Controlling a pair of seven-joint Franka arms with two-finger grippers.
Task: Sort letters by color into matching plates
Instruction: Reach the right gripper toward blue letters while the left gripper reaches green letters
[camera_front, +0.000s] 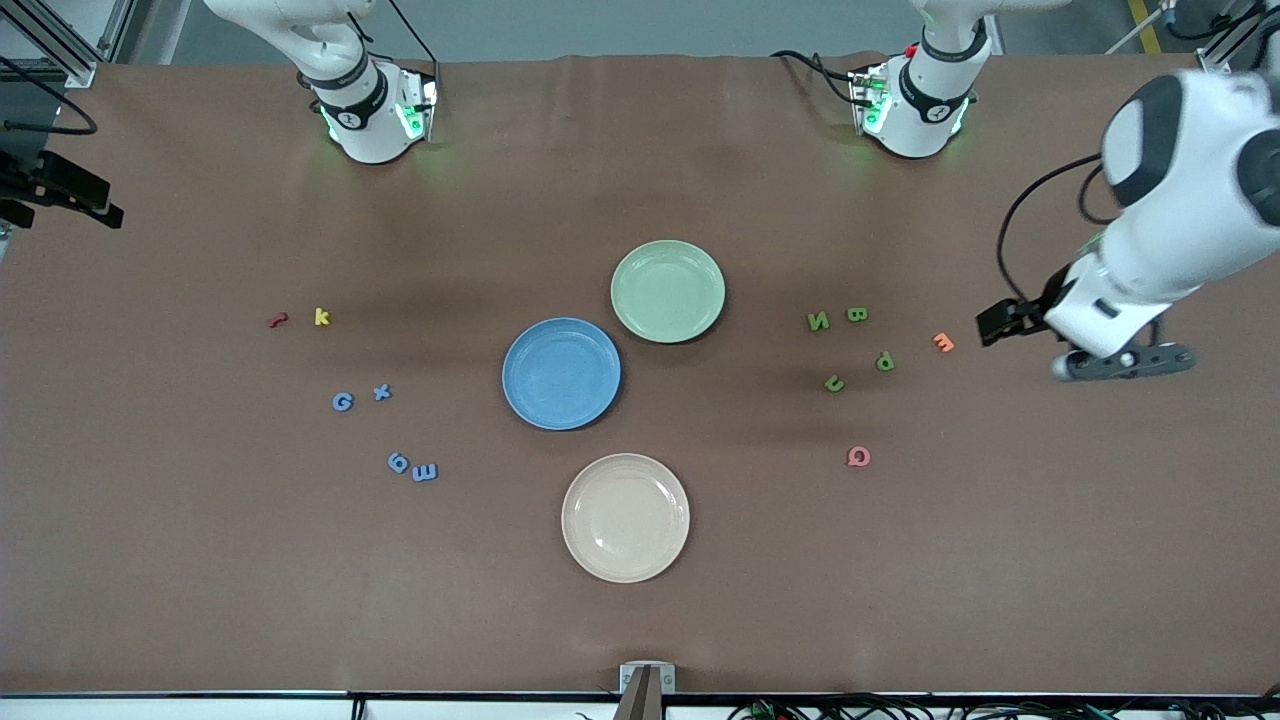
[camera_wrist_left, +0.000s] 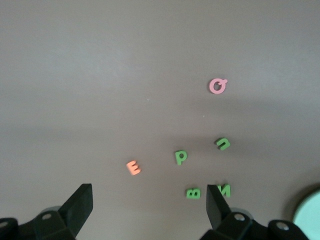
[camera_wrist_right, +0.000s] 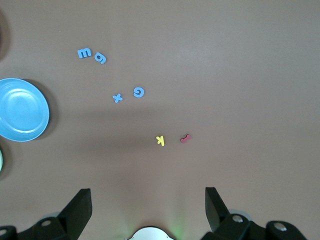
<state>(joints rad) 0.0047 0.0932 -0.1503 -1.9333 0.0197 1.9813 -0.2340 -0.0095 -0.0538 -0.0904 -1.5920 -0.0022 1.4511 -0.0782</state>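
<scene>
The blue plate (camera_front: 561, 373) and the pale green plate (camera_front: 668, 291) sit mid-table, both empty. Four blue letters, G (camera_front: 342, 401), x (camera_front: 381, 392), g (camera_front: 397, 462) and m (camera_front: 425, 472), lie toward the right arm's end. Four green letters, N (camera_front: 818, 321), B (camera_front: 857, 314), P (camera_front: 885, 361) and J (camera_front: 834, 382), lie toward the left arm's end. My left gripper (camera_wrist_left: 149, 187) is open and empty, high over the table past the green letters; it also shows in the front view (camera_front: 1125, 363). My right gripper (camera_wrist_right: 147, 192) is open and empty, high over its own base.
A cream plate (camera_front: 625, 517) sits nearer the front camera than the blue plate. An orange E (camera_front: 942, 342) and a pink Q (camera_front: 858, 457) lie by the green letters. A yellow k (camera_front: 322, 316) and a red piece (camera_front: 278, 320) lie near the blue letters.
</scene>
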